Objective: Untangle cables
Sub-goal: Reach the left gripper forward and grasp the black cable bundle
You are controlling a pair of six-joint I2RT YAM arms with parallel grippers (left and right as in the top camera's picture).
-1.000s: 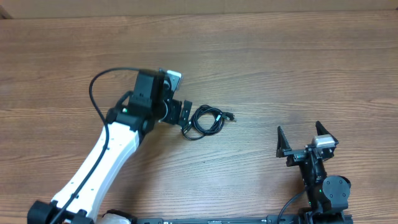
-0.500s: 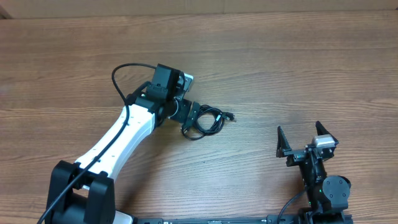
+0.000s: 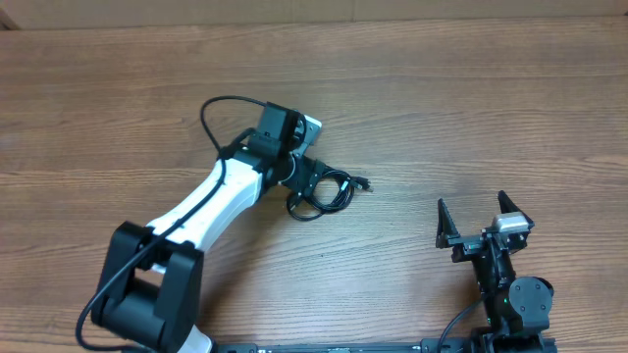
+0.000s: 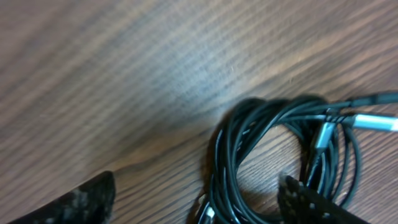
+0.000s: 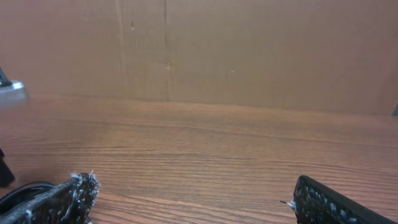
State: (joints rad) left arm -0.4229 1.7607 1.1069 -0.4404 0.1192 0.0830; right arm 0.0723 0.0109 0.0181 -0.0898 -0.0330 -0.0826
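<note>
The cables (image 3: 345, 199) lie as one tangled black coil near the table's middle, a small plug end (image 3: 365, 183) sticking out to the right. My left gripper (image 3: 306, 186) is down over the coil's left side. In the left wrist view the cables (image 4: 273, 112) loop close below the camera with a silver-tipped plug (image 4: 373, 121). The left gripper (image 4: 196, 202) stands open, one strand bundle between its fingertips (image 4: 81, 199), and the other finger sits inside the loop. My right gripper (image 3: 473, 206) waits open and empty at the front right.
Bare wooden table (image 3: 471, 108) surrounds the coil. A brown cardboard wall (image 5: 249, 50) stands behind the table in the right wrist view. The left arm's thick black wire (image 3: 211, 113) arches above its wrist.
The left arm has swung right and forward, bringing its gripper from beside the coil onto the coil's left side. The cables and the right arm have not moved.
</note>
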